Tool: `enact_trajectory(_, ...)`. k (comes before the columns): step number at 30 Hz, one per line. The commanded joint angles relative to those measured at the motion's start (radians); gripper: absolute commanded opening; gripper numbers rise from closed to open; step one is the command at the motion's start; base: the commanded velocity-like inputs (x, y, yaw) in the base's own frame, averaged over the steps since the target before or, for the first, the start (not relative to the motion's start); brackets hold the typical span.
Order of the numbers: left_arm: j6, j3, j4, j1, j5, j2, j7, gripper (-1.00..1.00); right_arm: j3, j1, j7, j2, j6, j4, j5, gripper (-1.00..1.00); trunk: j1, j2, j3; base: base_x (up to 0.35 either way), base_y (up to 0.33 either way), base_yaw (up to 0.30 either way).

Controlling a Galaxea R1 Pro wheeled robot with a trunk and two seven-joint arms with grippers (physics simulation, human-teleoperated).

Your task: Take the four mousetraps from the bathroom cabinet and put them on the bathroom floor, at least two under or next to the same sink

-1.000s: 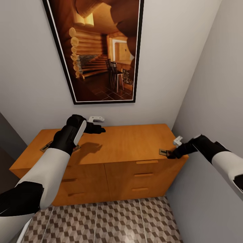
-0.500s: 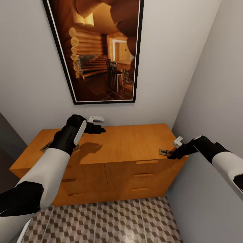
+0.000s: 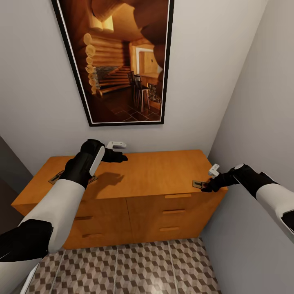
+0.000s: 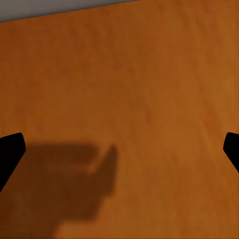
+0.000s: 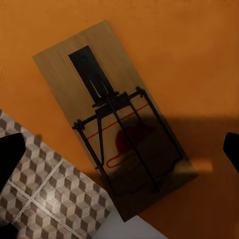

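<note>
Right end effector [image 3: 207, 188]: fingers apart, over a mousetrap [image 5: 112, 122] at the cabinet [image 3: 155, 171] edge; wrist view shows its wire.
Left end effector [image 3: 121, 155]: fingers apart, above bare cabinet top.

orange-brown cabinet [image 3: 155, 171] top carries a mousetrap [image 3: 199, 184] at its right front corner, perhaps another [image 3: 56, 177] far left

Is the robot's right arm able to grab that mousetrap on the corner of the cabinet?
Probably yes. The right end effector hovers open right over the mousetrap, which lies flat at the cabinet top's edge, nothing between.
</note>
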Motion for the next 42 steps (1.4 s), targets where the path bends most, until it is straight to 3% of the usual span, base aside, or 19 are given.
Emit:
enact_trajectory(1,0.004,-0.001,0.002,-0.001,0.009,0.0,0.005,1.0,-0.005,0.0,0.006,0.0,0.004,-0.003,0.011,1.0,0.0,-0.001,-0.001,0.0,0.0,0.0)
enact_trajectory(7,0.003,-0.001,0.015,-0.001,0.008,0.0,0.005,1.0,0.007,0.0,0.007,0.004,-0.009,-0.003,0.045,1.0,0.0,-0.001,-0.001,0.0,0.0,0.0)
enact_trajectory(11,0.002,-0.001,0.019,-0.001,0.006,0.0,0.005,1.0,0.017,0.0,0.009,0.021,-0.052,-0.001,0.087,1.0,0.0,-0.001,-0.001,0.0,0.0,0.0)
enact_trajectory(15,0.002,-0.001,0.02,-0.001,0.005,0.0,0.006,1.0,0.018,0.0,0.009,0.036,-0.093,0.01,0.103,1.0,0.0,-0.001,-0.001,0.0,0.0,0.0)
enact_trajectory(25,0.002,-0.001,0.022,-0.001,0.008,0.0,0.006,1.0,0.017,0.0,0.008,0.049,-0.159,0.071,0.111,1.0,0.0,-0.001,-0.001,0.0,0.0,0.0)
enact_trajectory(42,0.002,-0.001,0.028,-0.001,0.009,0.0,0.006,1.0,0.013,0.0,0.006,0.042,-0.183,0.102,0.106,1.0,0.0,-0.001,-0.001,0.0,0.0,0.0)
